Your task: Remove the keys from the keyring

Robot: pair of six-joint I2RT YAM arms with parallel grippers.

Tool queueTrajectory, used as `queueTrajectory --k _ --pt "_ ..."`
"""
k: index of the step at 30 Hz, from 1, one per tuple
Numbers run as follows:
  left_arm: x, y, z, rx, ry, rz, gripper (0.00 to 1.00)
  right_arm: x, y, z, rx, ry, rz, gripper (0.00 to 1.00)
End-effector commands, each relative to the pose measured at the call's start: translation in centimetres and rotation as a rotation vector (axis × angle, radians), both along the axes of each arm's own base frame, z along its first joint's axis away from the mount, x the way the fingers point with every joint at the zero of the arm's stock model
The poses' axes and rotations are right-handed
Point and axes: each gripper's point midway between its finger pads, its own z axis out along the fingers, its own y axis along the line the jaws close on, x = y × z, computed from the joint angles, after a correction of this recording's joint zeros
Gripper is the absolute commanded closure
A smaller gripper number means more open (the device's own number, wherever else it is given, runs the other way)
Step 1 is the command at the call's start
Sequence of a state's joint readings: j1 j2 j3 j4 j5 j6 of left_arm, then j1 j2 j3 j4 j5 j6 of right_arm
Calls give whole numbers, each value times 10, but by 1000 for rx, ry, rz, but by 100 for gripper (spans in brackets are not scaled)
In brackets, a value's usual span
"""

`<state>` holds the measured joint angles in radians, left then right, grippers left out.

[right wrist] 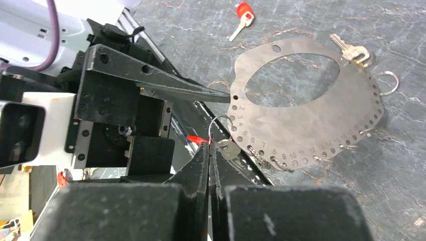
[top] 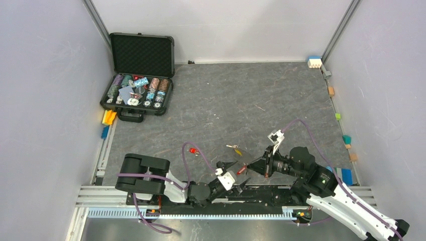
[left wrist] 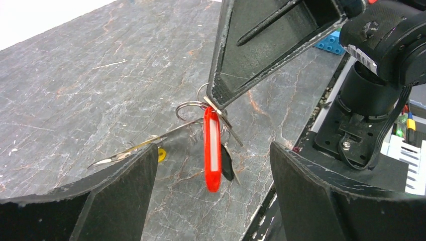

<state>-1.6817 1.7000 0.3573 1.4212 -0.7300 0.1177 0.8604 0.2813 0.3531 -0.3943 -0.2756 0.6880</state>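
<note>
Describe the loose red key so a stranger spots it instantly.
Find the left arm at the near edge of the table. Just beyond it, beside the arching purple cable, lies the red-headed key, alone on grey slate. The neighbouring key, to its right, is yellow-headed.

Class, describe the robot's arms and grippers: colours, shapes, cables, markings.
The left arm and right arm are black with white sections and purple cables. The left gripper and right gripper have black wedge-shaped fingers with scuffed edges. A white label marks the right arm.
</note>
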Motion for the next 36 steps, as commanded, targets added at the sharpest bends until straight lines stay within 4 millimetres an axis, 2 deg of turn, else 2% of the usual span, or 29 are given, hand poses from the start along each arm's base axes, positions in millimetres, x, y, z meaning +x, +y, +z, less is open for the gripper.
queueTrajectory --k 1,8,16,22,31,36 --pt "4 -2 19 -68 -9 41 11 -5 8 29 101 -64 53 100" --pt "6 -2 30 -81 -28 52 7 -11 11 36 133 -78 94 100" --pt "9 -2 45 -109 -36 78 10 -9 12 42 126 -96 94 100" --pt "13 -2 53 -119 -44 110 16 -6 12 28 78 -67 82 100" --pt "20 1 47 -99 -41 169 38 -8 13 34 96 -76 93 100" --pt "20 3 43 -104 -22 170 44 -7 13 36 100 -81 87 100"
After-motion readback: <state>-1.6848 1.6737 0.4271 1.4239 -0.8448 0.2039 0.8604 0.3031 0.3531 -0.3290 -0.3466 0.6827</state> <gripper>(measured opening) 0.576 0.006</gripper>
